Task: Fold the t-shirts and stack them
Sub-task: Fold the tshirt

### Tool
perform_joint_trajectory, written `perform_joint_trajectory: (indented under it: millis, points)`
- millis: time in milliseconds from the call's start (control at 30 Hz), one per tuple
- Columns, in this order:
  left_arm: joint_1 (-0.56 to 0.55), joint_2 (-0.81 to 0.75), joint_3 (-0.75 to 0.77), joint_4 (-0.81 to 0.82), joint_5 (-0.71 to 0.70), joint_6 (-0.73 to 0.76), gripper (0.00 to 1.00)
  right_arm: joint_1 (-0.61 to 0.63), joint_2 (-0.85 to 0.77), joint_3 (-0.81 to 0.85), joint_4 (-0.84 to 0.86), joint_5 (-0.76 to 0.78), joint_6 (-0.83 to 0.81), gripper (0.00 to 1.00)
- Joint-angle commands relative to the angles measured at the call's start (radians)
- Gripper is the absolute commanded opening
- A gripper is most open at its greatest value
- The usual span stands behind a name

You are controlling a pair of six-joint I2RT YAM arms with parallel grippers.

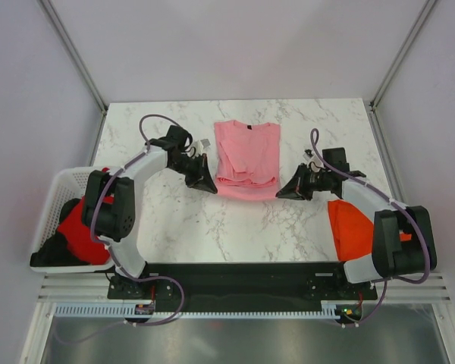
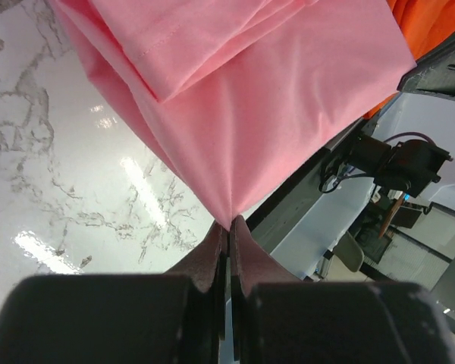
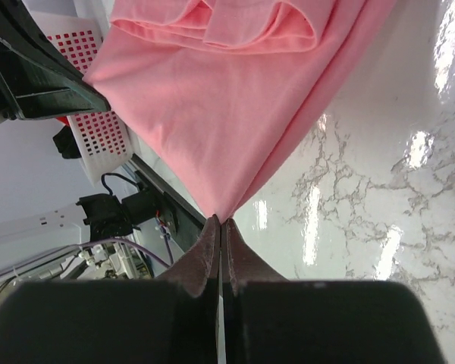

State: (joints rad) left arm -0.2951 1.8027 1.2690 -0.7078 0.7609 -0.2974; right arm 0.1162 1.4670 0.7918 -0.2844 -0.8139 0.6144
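Observation:
A light pink t-shirt point(image 1: 246, 155) lies partly folded on the marble table at mid-back, its sleeves tucked in. My left gripper point(image 1: 211, 188) is shut on the shirt's near left corner, and the pink fabric point(image 2: 250, 98) runs into the closed tips of that gripper point(image 2: 229, 224). At the near right corner my right gripper point(image 1: 283, 194) is shut too, pinching the pink cloth point(image 3: 212, 114) at the tips of this gripper point(image 3: 222, 221). An orange t-shirt point(image 1: 353, 226) lies flat by the right arm. A red t-shirt point(image 1: 82, 231) sits in the basket at left.
A white lattice basket point(image 1: 59, 189) hangs at the table's left edge, with something dark in it beside the red shirt. Grey walls and metal posts close the table in at the back and sides. Both arm bases stand on the near edge.

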Motion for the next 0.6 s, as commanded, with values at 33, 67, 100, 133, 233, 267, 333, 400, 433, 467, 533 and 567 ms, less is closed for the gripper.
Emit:
perform_joint_trajectory:
  millis: [33, 67, 100, 133, 233, 267, 333, 400, 433, 467, 533, 567]
  points:
    - [-0.006, -0.092, -0.023, -0.005, -0.005, 0.03, 0.02, 0.003, -0.071, 0.012, -0.058, -0.022, -0.041, 0.0]
    - [-0.006, -0.114, -0.029, -0.005, -0.008, 0.023, 0.02, 0.003, -0.083, 0.017, -0.073, -0.022, -0.045, 0.0]
    - [-0.006, -0.124, -0.03, -0.007, -0.009, 0.018, 0.02, 0.002, -0.091, 0.021, -0.081, -0.022, -0.053, 0.0]
    - [-0.006, -0.135, -0.033, -0.01, -0.006, 0.015, 0.02, 0.003, -0.099, 0.023, -0.085, -0.022, -0.056, 0.0]
    - [-0.006, -0.169, -0.042, -0.01, -0.012, 0.009, 0.02, 0.0, -0.123, 0.015, -0.096, -0.022, -0.058, 0.0]
    - [-0.007, -0.174, -0.043, -0.009, -0.02, 0.009, 0.02, 0.0, -0.135, 0.012, -0.099, -0.022, -0.058, 0.0]
    - [-0.007, -0.186, -0.04, -0.01, -0.029, 0.011, 0.02, -0.003, -0.145, 0.006, -0.104, -0.022, -0.061, 0.0]
    - [-0.007, -0.189, -0.028, -0.015, -0.028, 0.014, 0.02, -0.006, -0.162, 0.007, -0.111, -0.022, -0.062, 0.0]
    - [-0.007, -0.187, -0.025, -0.016, -0.028, 0.015, 0.02, -0.004, -0.165, 0.007, -0.111, -0.024, -0.065, 0.0]
    - [-0.006, -0.186, -0.022, -0.016, -0.028, 0.017, 0.02, -0.004, -0.171, 0.007, -0.113, -0.024, -0.064, 0.0]
    - [-0.006, -0.189, -0.02, -0.016, -0.029, 0.018, 0.02, -0.007, -0.172, 0.015, -0.114, -0.025, -0.064, 0.0]
    - [-0.007, -0.19, -0.02, -0.018, -0.031, 0.017, 0.02, -0.007, -0.174, 0.018, -0.114, -0.025, -0.064, 0.0]
